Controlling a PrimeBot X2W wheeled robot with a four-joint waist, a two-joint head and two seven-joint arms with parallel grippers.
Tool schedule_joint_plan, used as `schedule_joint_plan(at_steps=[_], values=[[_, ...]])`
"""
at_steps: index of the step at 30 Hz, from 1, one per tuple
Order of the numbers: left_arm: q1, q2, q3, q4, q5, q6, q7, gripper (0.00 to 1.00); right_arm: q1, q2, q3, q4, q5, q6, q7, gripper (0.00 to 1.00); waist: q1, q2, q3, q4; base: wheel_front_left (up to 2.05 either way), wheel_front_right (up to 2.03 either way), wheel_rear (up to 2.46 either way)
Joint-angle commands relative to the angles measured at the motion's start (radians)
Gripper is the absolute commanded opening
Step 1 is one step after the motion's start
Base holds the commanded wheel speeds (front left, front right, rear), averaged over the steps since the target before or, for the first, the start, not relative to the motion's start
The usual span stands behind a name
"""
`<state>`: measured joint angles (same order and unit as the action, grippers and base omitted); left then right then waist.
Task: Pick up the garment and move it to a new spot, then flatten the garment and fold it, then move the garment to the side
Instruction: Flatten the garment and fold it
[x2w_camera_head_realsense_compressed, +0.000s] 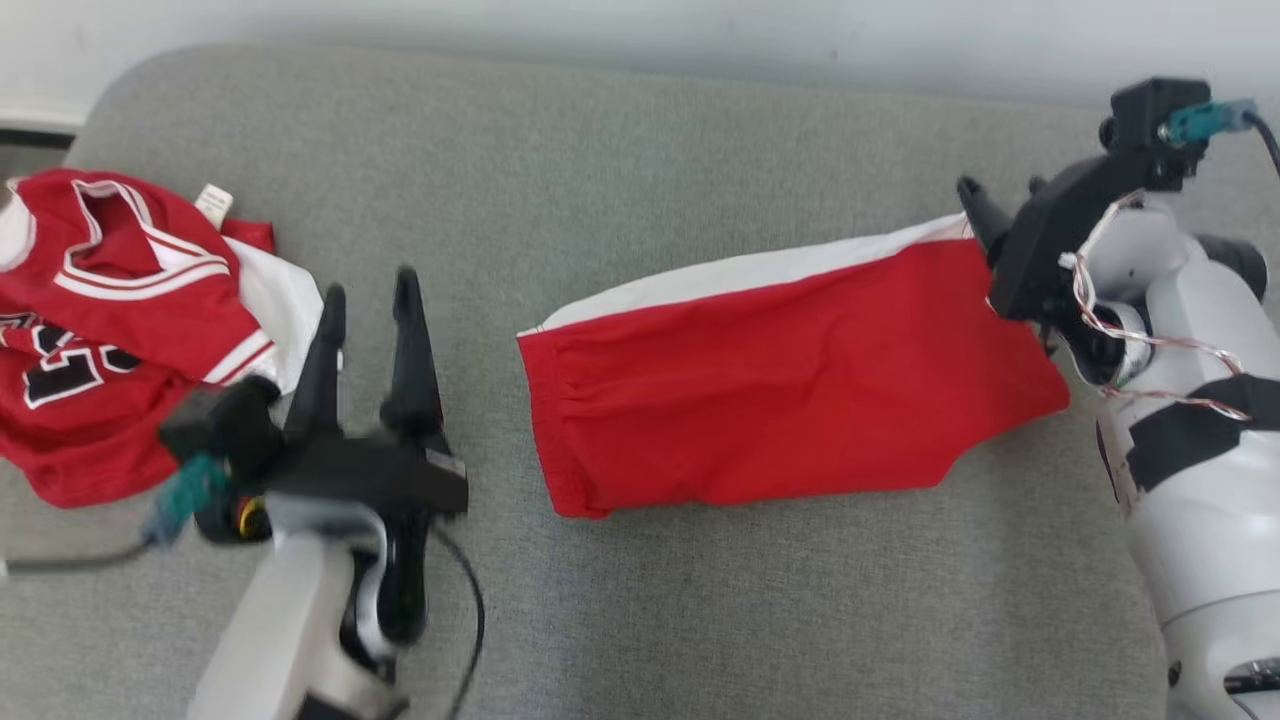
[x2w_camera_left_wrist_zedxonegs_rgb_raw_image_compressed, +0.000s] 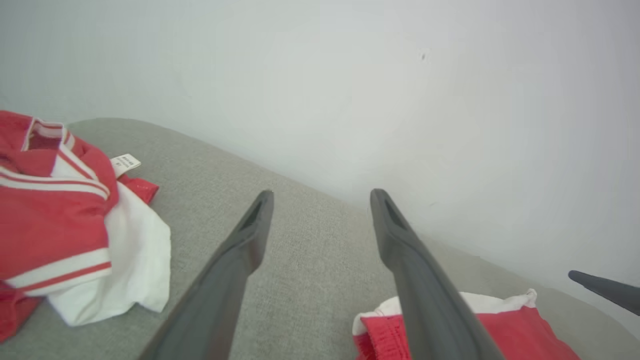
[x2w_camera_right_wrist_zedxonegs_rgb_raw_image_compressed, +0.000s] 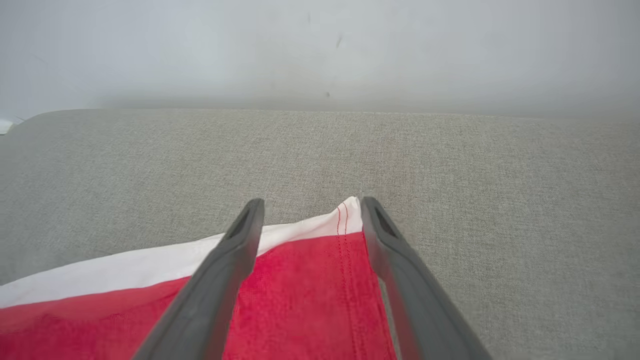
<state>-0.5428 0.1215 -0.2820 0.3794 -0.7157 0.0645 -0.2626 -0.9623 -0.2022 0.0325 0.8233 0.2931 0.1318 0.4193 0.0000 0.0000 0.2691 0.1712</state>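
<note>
Reading from the left, a heap of red and white jerseys (x2w_camera_head_realsense_compressed: 110, 300) lay crumpled at the left edge of the grey worktop (x2w_camera_head_realsense_compressed: 620, 160), with a white label (x2w_camera_head_realsense_compressed: 213, 200) showing at its far side. Just beside the heap, the left claw (x2w_camera_head_realsense_compressed: 368, 285) hovered over bare fabric. Its two fingers stood well apart and held nothing.

Further right, near the middle of the worktop, lay the shorts (x2w_camera_head_realsense_compressed: 780, 390): red, with a white band along the far edge. They rested flat in a neat oblong, waistband end toward the left claw. The right claw (x2w_camera_right_wrist_zedxonegs_rgb_raw_image_compressed: 312, 205) sat at the far right corner of the shorts. Its fingers were spread, with the white corner between the tips and not pinched. Whether a finger touched the cloth could not be told.

Task status, as a judgement:
- Placing: the shorts lay on open worktop, apart from the heap. This step appeared done.
- Flattening and folding: the outline was tidy and nearly free of wrinkles, and the shorts appeared doubled over. This step appeared done.
- Moving to the side: the shorts occupied the central area. This step appeared to be left.

The worktop was covered in grey woven fabric with a rounded far-left corner. A plain pale wall (x2w_camera_head_realsense_compressed: 640, 30) stood directly behind it.
</note>
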Motion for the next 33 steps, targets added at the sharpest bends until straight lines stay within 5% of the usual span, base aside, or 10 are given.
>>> schedule_joint_plan(at_steps=[1,8,18,33], values=[[0.055,-0.003,0.008,-0.032,0.039,-0.009,-0.003,1.0,0.024,-0.017,-0.01,0.008,0.006,-0.002,0.011,1.0,0.0,0.0,-0.041,0.004,0.0,0.0,0.0],[0.262,0.027,0.055,-0.26,0.256,-0.07,-0.004,1.0,0.091,-0.038,-0.098,0.078,-0.023,-0.002,0.077,1.0,0.0,0.0,-0.103,0.027,0.0,0.0,0.0],[0.421,0.016,0.039,-0.369,0.401,0.018,-0.004,1.0,0.102,-0.059,-0.233,0.153,-0.126,-0.002,0.146,1.0,0.0,0.0,-0.071,0.097,0.0,0.0,0.0],[0.438,0.051,-0.018,-0.373,0.427,-0.017,0.003,1.0,0.09,-0.004,-0.365,0.193,-0.256,-0.002,0.278,1.0,0.0,0.0,-0.025,0.168,0.0,0.0,0.0]])
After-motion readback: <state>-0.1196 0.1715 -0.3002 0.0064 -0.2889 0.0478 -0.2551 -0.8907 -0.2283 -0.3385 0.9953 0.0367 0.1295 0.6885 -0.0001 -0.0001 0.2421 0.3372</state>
